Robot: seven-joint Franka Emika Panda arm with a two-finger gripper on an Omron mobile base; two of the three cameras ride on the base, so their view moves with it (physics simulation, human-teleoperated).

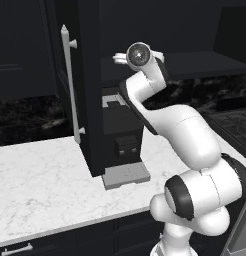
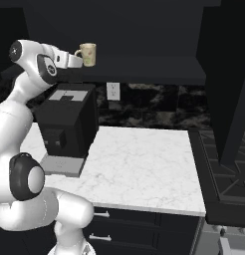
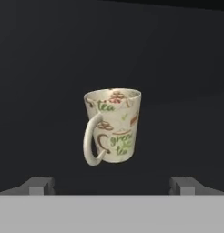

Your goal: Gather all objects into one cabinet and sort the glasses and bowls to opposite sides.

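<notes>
Beige cup (image 3: 113,126): one, upright on cabinet shelf (image 2: 159,67) | gripper (image 3: 112,185): one, jaws spread, just short of cup | coffee machine (image 2: 65,124): one, below

Cup (image 3: 113,126) printed with "tea" near rim, "green tea" lower.

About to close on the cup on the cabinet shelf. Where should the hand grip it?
Grip the beige cup across its body, coming in level from the front. It stands upright, its handle facing the open hand and slightly left, so the fingers can straddle the walls.
</notes>
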